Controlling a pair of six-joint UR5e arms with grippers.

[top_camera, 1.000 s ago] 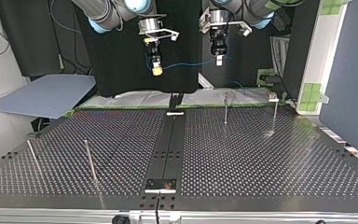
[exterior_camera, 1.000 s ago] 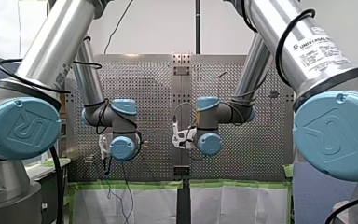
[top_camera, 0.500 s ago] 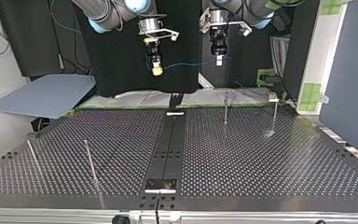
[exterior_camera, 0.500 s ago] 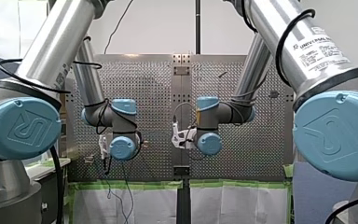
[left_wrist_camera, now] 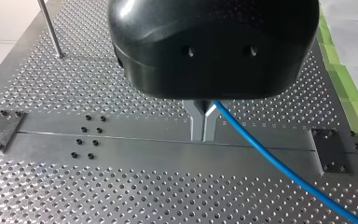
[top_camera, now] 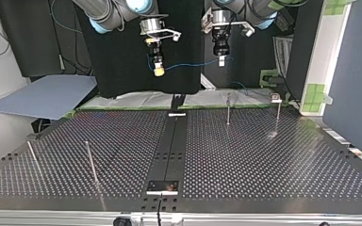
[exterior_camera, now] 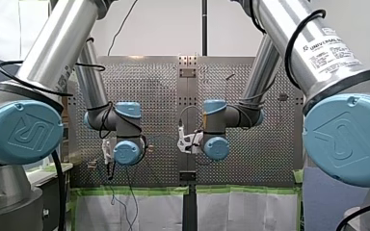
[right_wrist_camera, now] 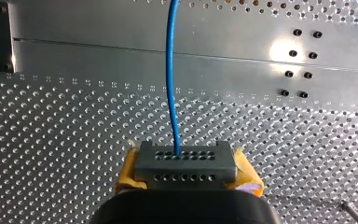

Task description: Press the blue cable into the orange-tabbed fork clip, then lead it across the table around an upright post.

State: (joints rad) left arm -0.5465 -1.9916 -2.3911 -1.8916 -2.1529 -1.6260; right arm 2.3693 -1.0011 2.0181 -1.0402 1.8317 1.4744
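A thin blue cable (top_camera: 188,64) hangs in a shallow sag between my two grippers, high above the table's far edge in the top view. My left gripper (top_camera: 221,60) has its metal fingers (left_wrist_camera: 197,125) shut on the cable (left_wrist_camera: 279,165), which trails off beside them. In the right wrist view my right gripper (right_wrist_camera: 186,163), with yellow pads (right_wrist_camera: 127,173), is shut on the cable (right_wrist_camera: 170,79); it also shows as the left-hand gripper (top_camera: 158,70) in the top view. No orange-tabbed clip can be made out.
Thin upright posts stand on the perforated table (top_camera: 264,160): two at the top view's right (top_camera: 228,110) (top_camera: 278,115), two at its left (top_camera: 91,162) (top_camera: 33,157). A dark rail (top_camera: 172,146) runs down the middle. Loose cable dangles over the table's edge (exterior_camera: 125,197).
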